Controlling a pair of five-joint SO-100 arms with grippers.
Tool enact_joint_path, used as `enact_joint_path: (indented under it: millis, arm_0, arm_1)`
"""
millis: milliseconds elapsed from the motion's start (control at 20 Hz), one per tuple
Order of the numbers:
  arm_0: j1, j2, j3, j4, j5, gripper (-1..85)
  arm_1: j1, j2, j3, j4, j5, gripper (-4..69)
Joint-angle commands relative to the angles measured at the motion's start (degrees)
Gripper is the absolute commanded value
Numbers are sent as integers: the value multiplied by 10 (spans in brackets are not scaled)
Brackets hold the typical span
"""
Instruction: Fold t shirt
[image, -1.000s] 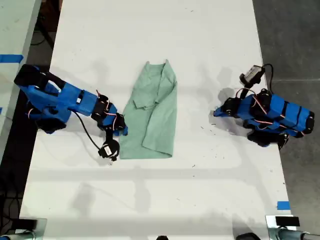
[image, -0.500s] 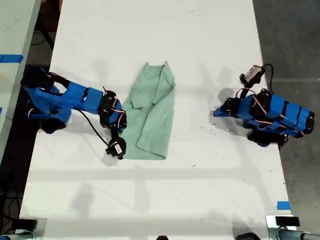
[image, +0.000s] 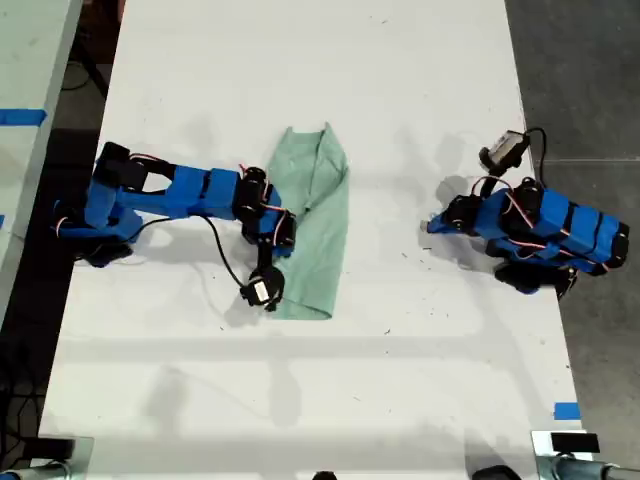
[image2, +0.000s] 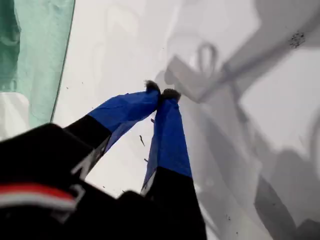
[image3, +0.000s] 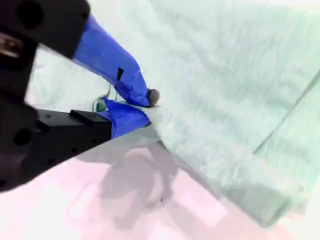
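My second tool (image3: 145, 107) has its blue fingers nearly shut, pinching the edge of the t shirt (image3: 225, 100); the wrist picture is blurred there, so the grip looks firm but I cannot be sure how much cloth is caught. In the exterior view this tool (image: 275, 235) reaches from the arm on that view's left and sits over the long edge of the t shirt (image: 315, 225) nearest that arm, with the rest of the cloth lying beyond it as a long narrow wrinkled strip. My first tool (image2: 161, 92) is closed with its tips touching and holds nothing. It hangs just over the bare white desk (image2: 125, 45), well apart from the t shirt (image2: 42, 60). The desk (image: 300, 400) is plain white; dark floor (image: 590, 70) runs along the exterior view's right, and blue tape (image: 566, 410) marks the desk's edge.
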Motion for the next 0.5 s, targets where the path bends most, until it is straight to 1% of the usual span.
enact_joint_path:
  millis: [0, 150, 250, 300, 350, 400, 450]
  arm_0:
    - [-25, 9, -65, -89, 39, -2]
    - [-37, 7, -62, -158, 56, 1]
    - [-40, -13, -60, -177, 63, 97]
    - [-41, -27, -59, -177, 65, 134]
    - [-43, -39, -58, -170, 69, 153]
    - [-44, -42, -57, -156, 69, 156]
    - [-46, -39, -57, -133, 60, 128]
  arm_1:
    - [-2, 5, 9, 3, 0, 22]
    - [-4, 5, 9, 3, -2, 22]
    - [-4, 5, 8, 3, -3, 22]
    - [-4, 5, 8, 3, -3, 22]
    - [-4, 5, 8, 3, -4, 22]
    - [-4, 5, 8, 3, -4, 22]
    - [-4, 5, 7, 3, -4, 22]
